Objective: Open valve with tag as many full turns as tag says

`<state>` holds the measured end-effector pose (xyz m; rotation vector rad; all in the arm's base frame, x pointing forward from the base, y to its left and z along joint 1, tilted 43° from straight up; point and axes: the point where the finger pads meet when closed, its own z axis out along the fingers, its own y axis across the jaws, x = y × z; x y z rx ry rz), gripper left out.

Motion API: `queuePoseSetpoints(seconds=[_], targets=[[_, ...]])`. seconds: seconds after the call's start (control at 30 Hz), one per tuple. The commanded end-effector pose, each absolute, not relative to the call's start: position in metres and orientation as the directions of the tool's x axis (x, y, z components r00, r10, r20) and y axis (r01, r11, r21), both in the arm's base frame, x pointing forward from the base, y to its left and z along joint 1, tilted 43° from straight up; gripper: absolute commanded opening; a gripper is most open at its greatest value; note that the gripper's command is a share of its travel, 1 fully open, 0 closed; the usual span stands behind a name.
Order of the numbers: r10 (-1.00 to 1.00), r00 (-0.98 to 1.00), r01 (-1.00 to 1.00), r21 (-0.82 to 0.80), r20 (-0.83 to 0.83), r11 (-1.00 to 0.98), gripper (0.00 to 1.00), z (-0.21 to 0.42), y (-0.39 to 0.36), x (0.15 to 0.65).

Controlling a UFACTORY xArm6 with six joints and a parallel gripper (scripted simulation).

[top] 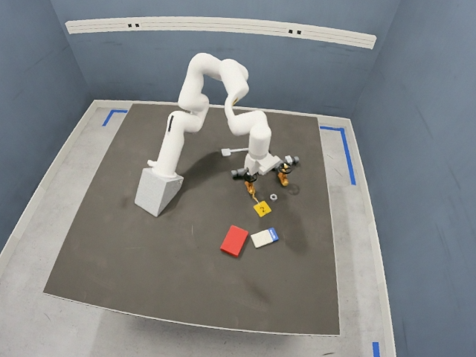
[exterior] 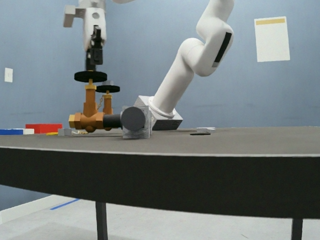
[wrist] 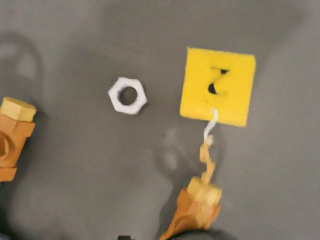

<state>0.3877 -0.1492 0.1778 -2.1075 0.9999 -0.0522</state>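
Note:
Two brass valves with black handwheels stand on one dark pipe. The tagged valve (top: 250, 187) (exterior: 107, 102) (wrist: 197, 207) has a chain running to a yellow tag (top: 262, 208) (wrist: 218, 85) (exterior: 51, 133) that reads 2 and lies flat on the table. The other valve (top: 283, 178) (exterior: 90, 103) (wrist: 12, 140) has no tag. My gripper (exterior: 93, 63) is open and empty. It hangs just above the handwheels, between the two valves and nearer the tagged one. Its fingers do not show in the wrist view.
A grey nut (top: 274, 195) (wrist: 127, 95) lies between the valves and the tag. A red box (top: 234, 239) (exterior: 43, 128) and a white and blue box (top: 264, 237) lie nearer the front. A small white tool (top: 227, 152) lies behind the valves. The arm's base block (top: 155, 192) stands to the left.

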Motion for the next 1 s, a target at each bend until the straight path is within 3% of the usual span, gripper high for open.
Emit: queuePoseSetpoints(seconds=[0.0, 0.03, 0.33, 0.97], targets=[[-0.749, 0.546, -0.758, -0.602, -0.377, -0.249, 1.0, 0.185, -0.132, 0.376], [-0.775, 0.444, -0.82, -0.552, -0.45, -0.149, 1.0, 0.186, -0.129, 0.374], [-0.794, 0.118, -0.922, -0.363, -0.596, 0.136, 1.0, 0.188, -0.122, 0.37], [-0.794, 0.109, -0.923, -0.357, -0.598, 0.143, 1.0, 0.186, -0.121, 0.37]])
